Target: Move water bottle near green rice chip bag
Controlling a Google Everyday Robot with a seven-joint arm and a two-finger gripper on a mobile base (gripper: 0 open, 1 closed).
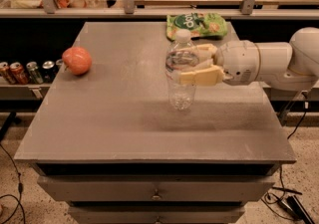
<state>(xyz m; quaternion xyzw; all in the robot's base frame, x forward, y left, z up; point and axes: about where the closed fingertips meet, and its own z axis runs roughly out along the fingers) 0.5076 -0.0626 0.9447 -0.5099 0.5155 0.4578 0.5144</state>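
The gripper (193,63) reaches in from the right over the grey table (114,118), and its jaws are clamped on the water bottle (178,61). One tan finger (202,76) crosses the near side of the bottle at mid-height, and the other finger lies against its far side. The bottle stands upright between the jaws. Its white cap rises above them and its clear lower half hangs below. Whether its base rests on the tabletop or sits just off it cannot be told.

Beyond the jaws, toward the far edge of the table, lies the green rice chip bag (197,24). It is flat, near the bottle's cap in this view, and apart from the bottle. Well off to the left of the jaws, by the table's left edge, sits a red-orange apple (77,60). Farther left and lower than the jaws, a row of drink cans (25,71) stands on a shelf beside the table. Below the jaws, under the tabletop, are the table's drawers (157,188).
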